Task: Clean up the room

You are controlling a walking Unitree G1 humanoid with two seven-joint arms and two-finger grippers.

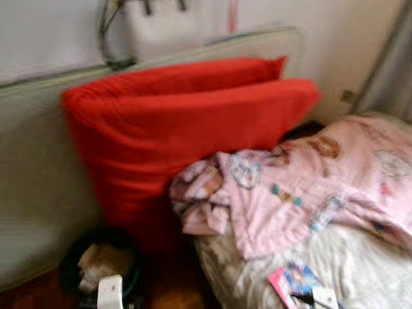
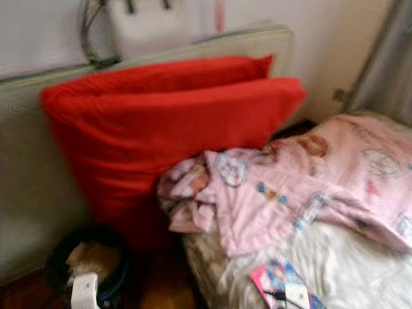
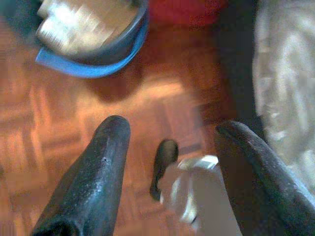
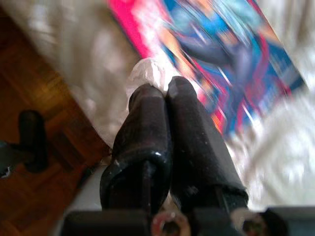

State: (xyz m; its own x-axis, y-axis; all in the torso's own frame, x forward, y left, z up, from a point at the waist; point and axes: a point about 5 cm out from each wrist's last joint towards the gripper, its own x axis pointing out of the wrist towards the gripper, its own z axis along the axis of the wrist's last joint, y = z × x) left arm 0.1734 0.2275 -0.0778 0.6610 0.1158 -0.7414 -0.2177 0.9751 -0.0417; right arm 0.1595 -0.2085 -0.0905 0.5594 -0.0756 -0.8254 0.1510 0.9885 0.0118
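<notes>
In the left wrist view my left gripper (image 3: 170, 130) is open, its black fingers (image 3: 98, 167) spread above the parquet floor near a dark, blue-rimmed bin (image 3: 93, 59) holding crumpled paper. My right gripper (image 4: 166, 93) is shut above a pink and blue picture book (image 4: 231, 54) lying on the white fluffy bedcover (image 1: 360, 270). A small pale crumpled bit (image 4: 147, 71) shows at its fingertips; whether it is held I cannot tell. A pink printed garment (image 1: 302, 187) lies bunched on the bed.
A folded red mattress leans against a grey-green upright mattress (image 1: 32, 180). The bin (image 1: 100, 264) stands on the floor at its foot. A white handbag (image 1: 167, 29) hangs on the wall behind. A grey curtain (image 1: 393, 71) hangs at the right.
</notes>
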